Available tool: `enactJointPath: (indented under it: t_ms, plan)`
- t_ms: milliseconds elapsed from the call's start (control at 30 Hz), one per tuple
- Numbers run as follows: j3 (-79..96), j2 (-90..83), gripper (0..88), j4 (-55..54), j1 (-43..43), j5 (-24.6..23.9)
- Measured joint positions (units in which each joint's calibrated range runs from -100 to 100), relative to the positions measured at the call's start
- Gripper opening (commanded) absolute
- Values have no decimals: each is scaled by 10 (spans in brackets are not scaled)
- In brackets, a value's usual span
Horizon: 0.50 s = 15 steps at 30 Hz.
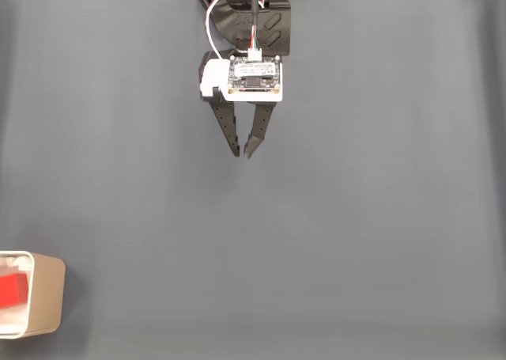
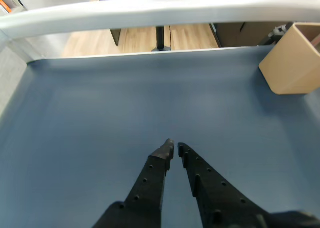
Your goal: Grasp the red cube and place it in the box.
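Cube (image 1: 13, 289) first, at the far left of my fixed view: the red cube sits inside the box (image 1: 49, 297), against its white interior, with the tan wall and white rim wrapping round it. The box is cut by the lower left edge of that picture, so I cannot see all of it. From how things lie, I judge the placing is already done and nothing is left to carry.

Moving right across the fixed view, the grey mat (image 1: 379, 217) is bare between the box and the arm. The gripper (image 1: 244, 151) hangs near the top centre, well apart from the box, fingers pointing down the picture. The jaws stand almost closed, tips just apart, and nothing is between them.

My wrist view agrees: the two black fingers (image 2: 159, 163) come up from the bottom edge with only a thin gap at the tips, holding nothing, over plain mat. The box (image 2: 290, 62) shows at the upper right of that view, tan side toward me, well clear of the fingers; from there I cannot see into it.

So I read this as the closing step, the arm parked away from the drop. What I would want next is little: keep the arm clear of the box and settle it at rest.
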Motion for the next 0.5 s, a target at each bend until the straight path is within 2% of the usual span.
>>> enactJointPath:
  t_ms: [267,500]
  plan:
    - [169,-146,0,2,1,1]
    - [231,-242,0,76,1,6]
